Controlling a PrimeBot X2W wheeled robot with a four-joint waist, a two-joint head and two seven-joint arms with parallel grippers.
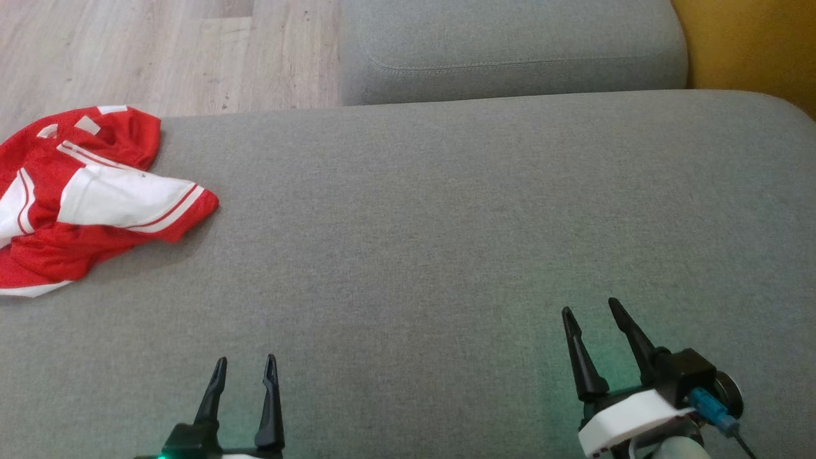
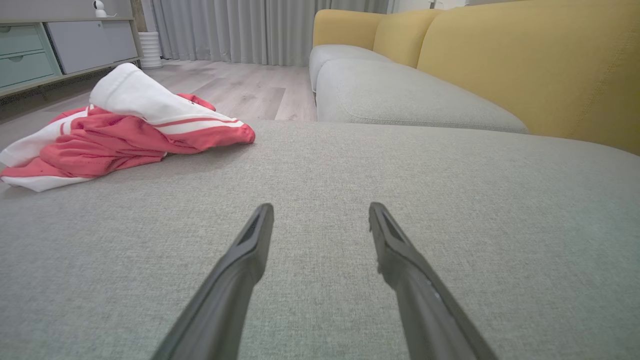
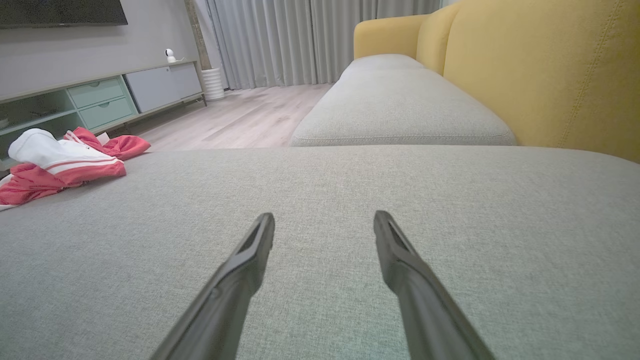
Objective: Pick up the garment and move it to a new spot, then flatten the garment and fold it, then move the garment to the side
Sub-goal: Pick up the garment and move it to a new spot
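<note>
Here we are at the couch, and nothing has been picked up yet. The garment (image 1: 89,197), red with white panels and thin stripes, lies crumpled in a heap at the far left of the grey seat (image 1: 446,223), right by the edge where the wooden floor (image 1: 159,51) begins. One white panel is flopped over the top of the pile, so no clean hem or shoulder shows to grab.

The left gripper (image 1: 246,359) hovers low over the near edge of the seat, fingers spread wide with nothing between them. The right gripper (image 1: 590,305) sits a little further forward on the other side, its fingers parted too and just as empty. Both point straight ahead across bare fabric, well apart from the garment.

My read: this is the ready pose, jaws wide so either can take a fistful of cloth. The big open stretch of seat in front of them looks like the natural new spot for spreading it flat. The left arm is the nearer one, so I'd expect the reach to swing that way. The risk is the edge: a clumsy nudge could push the heap onto the floor, and limp cloth may come up bunched.
</note>
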